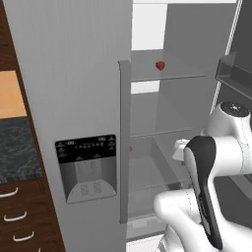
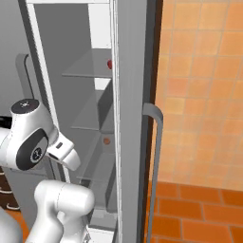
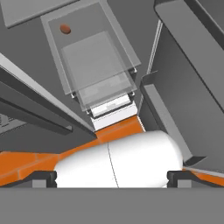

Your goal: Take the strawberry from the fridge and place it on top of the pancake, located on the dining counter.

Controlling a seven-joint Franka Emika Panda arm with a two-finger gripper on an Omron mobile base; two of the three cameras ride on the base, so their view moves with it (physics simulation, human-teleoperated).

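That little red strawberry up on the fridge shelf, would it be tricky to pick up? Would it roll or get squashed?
The strawberry looks tiny and rounded, so a nudge would probably roll it along the smooth glass shelf. It is likely very light for the gripper, whose jaws stand wide open. Being a berry, it may bruise under a hard squeeze.

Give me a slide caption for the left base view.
Open fridge with the strawberry on an upper glass shelf, arm folded below.

Flat, even rendered light; slightly blurry, shadowless, no glare.
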